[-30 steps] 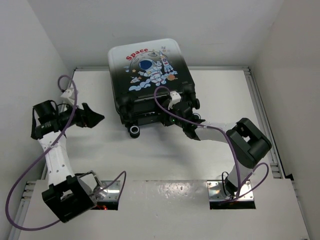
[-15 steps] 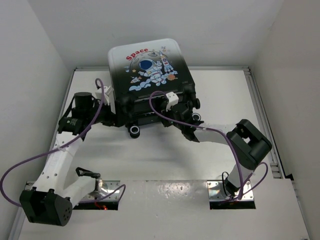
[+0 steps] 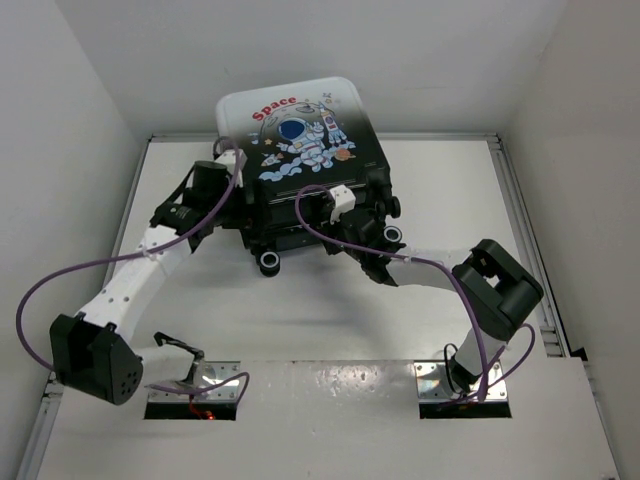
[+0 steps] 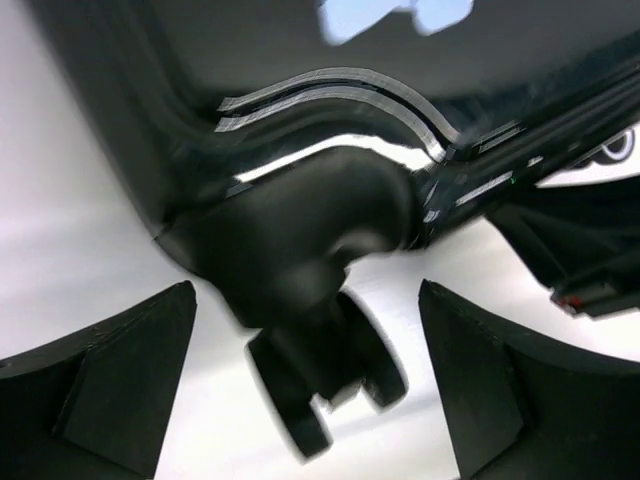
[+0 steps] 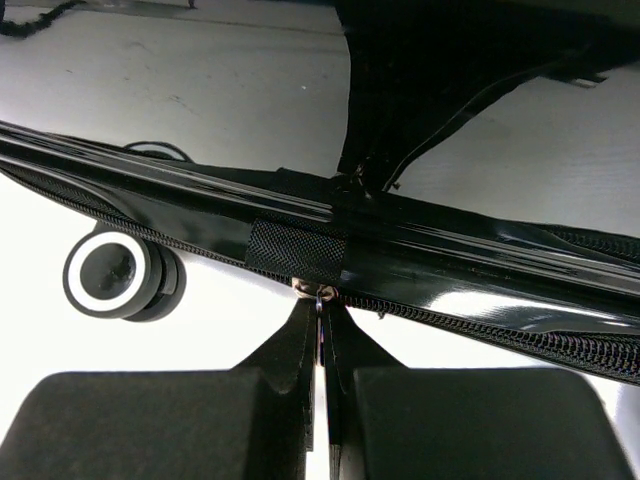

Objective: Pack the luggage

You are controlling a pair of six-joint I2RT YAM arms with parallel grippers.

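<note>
The luggage (image 3: 295, 140) lies at the back middle of the table with its astronaut shell facing up and its halves together. My left gripper (image 3: 238, 208) is open at its near left corner. In the left wrist view the gripper (image 4: 305, 295) straddles a black wheel (image 4: 330, 370) without touching it, below the glossy shell (image 4: 300, 60). My right gripper (image 3: 335, 232) is at the near edge of the luggage. In the right wrist view the gripper (image 5: 320, 305) is shut on the small metal zipper pull (image 5: 318, 293), just under the zipper line of the shell (image 5: 450, 270).
Another wheel (image 5: 110, 275) stands left of the right fingers, also seen at the luggage's near edge as a wheel (image 3: 269, 262). White walls close in the table (image 3: 300, 320) on the left, back and right. Purple cables loop off both arms.
My left arm has swung from the left side of the table in to the luggage's near left corner, its jaws open. The right arm and the luggage have barely moved.
</note>
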